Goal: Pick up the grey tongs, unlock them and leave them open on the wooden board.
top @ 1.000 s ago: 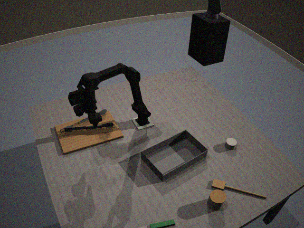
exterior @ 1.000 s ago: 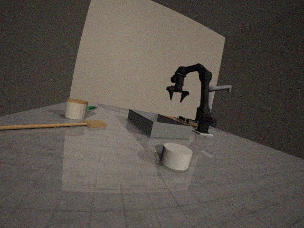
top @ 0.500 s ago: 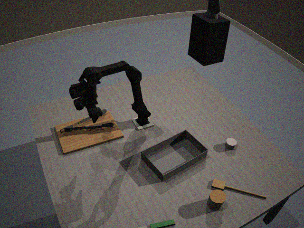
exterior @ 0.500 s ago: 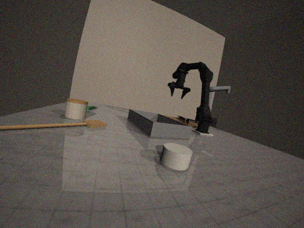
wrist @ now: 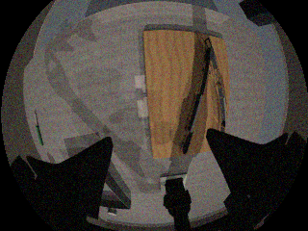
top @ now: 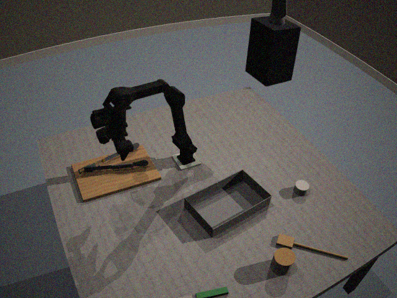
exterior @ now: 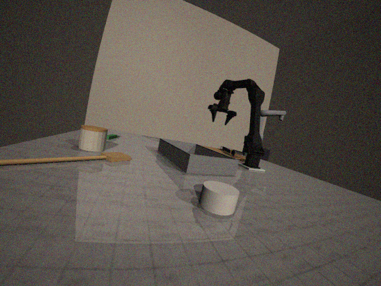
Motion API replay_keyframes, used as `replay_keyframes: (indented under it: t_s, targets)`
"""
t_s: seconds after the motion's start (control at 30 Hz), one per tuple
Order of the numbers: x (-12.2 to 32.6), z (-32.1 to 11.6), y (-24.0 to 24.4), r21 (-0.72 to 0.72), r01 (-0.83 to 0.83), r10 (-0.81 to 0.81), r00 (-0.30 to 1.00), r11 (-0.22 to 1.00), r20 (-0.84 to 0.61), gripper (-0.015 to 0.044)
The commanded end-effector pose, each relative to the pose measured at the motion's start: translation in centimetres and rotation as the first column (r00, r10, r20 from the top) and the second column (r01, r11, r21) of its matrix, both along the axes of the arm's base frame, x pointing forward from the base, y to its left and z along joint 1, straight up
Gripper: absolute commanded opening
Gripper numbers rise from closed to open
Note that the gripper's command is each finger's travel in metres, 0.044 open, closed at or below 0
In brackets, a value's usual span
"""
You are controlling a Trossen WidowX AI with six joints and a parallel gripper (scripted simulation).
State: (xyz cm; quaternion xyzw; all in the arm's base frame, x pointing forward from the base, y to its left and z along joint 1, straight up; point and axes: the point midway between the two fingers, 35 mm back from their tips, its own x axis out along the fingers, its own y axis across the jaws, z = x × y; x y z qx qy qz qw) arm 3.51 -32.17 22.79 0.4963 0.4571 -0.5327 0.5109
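Tongs [top: 112, 166] lying spread on the board [top: 115, 180], tool [exterior: 221, 117] raised above them, fingers wide apart and gripping nothing, tin [top: 228, 202] well apart on the surface [top: 256, 135]

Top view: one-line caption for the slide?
Tongs lie spread open on the wooden board; open gripper hovers above, roasting tin empty.

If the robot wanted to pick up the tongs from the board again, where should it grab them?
Probably near the hinge end, from straight above. The tongs lie flat on the board, arms spread in a narrow V, so they are slimmest where the arms meet. The gripper hangs open above them, empty, and would fit over that end with a finger on each side.
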Motion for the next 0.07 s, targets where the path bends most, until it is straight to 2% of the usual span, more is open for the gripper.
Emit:
replay_keyframes:
  t_s: [0.0,0.03]
  targets:
    - [-0.02,0.03,0.03,0.001,-0.001,0.001,1.000,1.000,0.000,0.0440]
    - [-0.02,0.03,0.03,0.001,-0.001,0.001,1.000,1.000,0.000,0.0440]
